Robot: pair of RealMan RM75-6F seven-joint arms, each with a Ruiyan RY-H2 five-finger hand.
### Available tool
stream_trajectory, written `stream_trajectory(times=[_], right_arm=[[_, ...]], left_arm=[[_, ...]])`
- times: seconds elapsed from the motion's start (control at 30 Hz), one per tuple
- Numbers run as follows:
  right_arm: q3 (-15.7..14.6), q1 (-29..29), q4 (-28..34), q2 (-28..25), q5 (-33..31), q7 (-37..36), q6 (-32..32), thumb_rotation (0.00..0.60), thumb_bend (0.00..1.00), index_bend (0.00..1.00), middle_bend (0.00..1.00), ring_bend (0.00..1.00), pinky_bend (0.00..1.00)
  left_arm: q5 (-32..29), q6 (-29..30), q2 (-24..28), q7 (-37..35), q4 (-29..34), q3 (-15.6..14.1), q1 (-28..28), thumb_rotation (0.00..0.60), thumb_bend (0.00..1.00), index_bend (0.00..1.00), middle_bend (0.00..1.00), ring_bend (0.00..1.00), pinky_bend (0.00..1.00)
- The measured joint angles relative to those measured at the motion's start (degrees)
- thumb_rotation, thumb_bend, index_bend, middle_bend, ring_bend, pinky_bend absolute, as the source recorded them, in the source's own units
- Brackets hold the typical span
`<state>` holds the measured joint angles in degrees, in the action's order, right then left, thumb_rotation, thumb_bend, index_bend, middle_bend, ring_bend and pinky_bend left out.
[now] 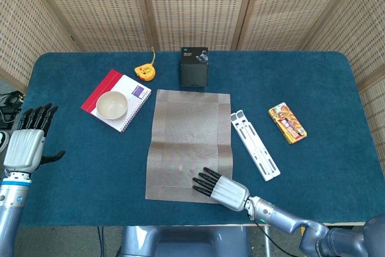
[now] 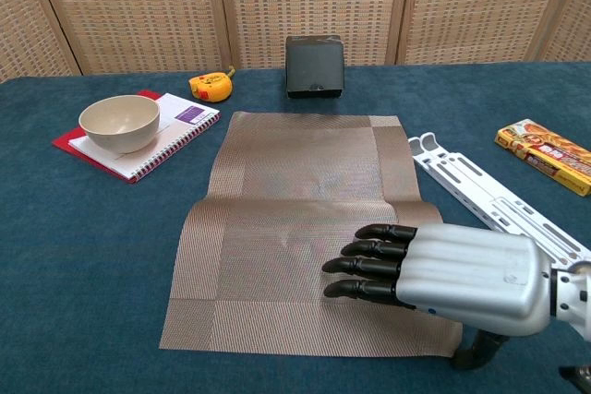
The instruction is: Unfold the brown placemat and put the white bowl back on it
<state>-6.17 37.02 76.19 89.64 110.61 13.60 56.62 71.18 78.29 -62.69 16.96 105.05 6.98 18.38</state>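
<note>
The brown placemat [image 1: 189, 142] [image 2: 295, 228] lies spread out flat in the middle of the blue table. My right hand [image 1: 221, 188] [image 2: 443, 269] rests palm down on its near right corner, fingers straight and pointing left, holding nothing. The white bowl [image 1: 112, 105] [image 2: 119, 123] stands on a spiral notebook [image 1: 133, 97] [image 2: 180, 131] at the far left, away from the mat. My left hand [image 1: 25, 142] hovers over the table's left edge with its fingers spread and empty; the chest view does not show it.
A black box [image 1: 194, 67] [image 2: 315, 65] stands just behind the mat, with a yellow tape measure [image 1: 144, 71] [image 2: 209, 87] to its left. A white slotted stand [image 1: 255, 144] [image 2: 489, 200] lies along the mat's right side. Further right is a snack packet [image 1: 287, 123] [image 2: 549, 156].
</note>
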Motion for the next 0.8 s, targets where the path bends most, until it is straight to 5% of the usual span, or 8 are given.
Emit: stream_trajectory(times=[0.2, 0.57, 0.8], right_arm=[[-0.40, 0.39, -0.86, 0.34, -0.02, -0.84, 1.42, 0.600, 0.57, 0.09, 0.00, 0.00, 0.00], [-1.18, 0.94, -2.52, 0.70, 0.58, -3.79, 4.99, 0.600, 0.80, 0.30, 0.00, 0.00, 0.00], [-1.82, 1.07, -4.67, 1.27, 1.28, -5.88, 7.58, 0.600, 0.81, 0.64, 0.00, 0.00, 0.00]], left_arm=[[0.38, -0.06, 0.08, -0.16, 0.09, 0.07, -0.18, 0.600, 0.00, 0.00, 0.00, 0.00, 0.00], [0.53, -0.38, 0.00, -0.16, 0.09, 0.25, -0.29, 0.600, 0.00, 0.00, 0.00, 0.00, 0.00], [0.63, -0.67, -0.10, 0.10, 0.14, 0.26, -0.28, 0.600, 0.00, 0.00, 0.00, 0.00, 0.00]])
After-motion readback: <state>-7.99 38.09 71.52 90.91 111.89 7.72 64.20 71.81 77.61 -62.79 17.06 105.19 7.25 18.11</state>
